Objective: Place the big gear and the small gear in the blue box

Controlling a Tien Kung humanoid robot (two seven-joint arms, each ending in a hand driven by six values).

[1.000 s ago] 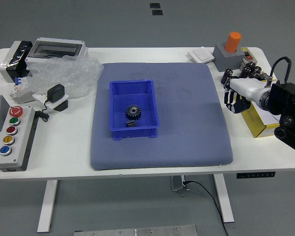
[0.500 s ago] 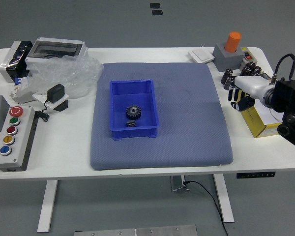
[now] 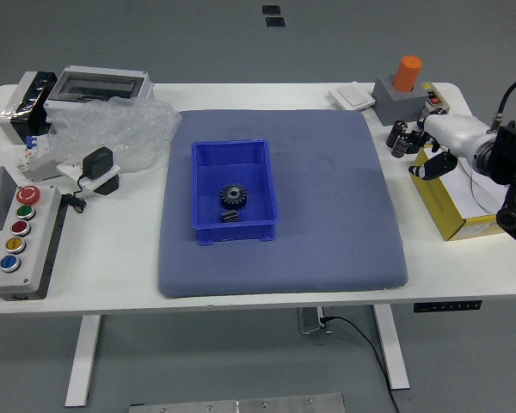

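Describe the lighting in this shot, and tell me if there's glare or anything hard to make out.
Head view: soft, fairly even light; pale highlights on the crumpled plastic bag; big gear readable, small gear too dark and tiny for detail.

Bright, even light — soft shadows

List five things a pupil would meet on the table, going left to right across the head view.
Button panel → black adapter → blue box → white square object → orange cylinder.
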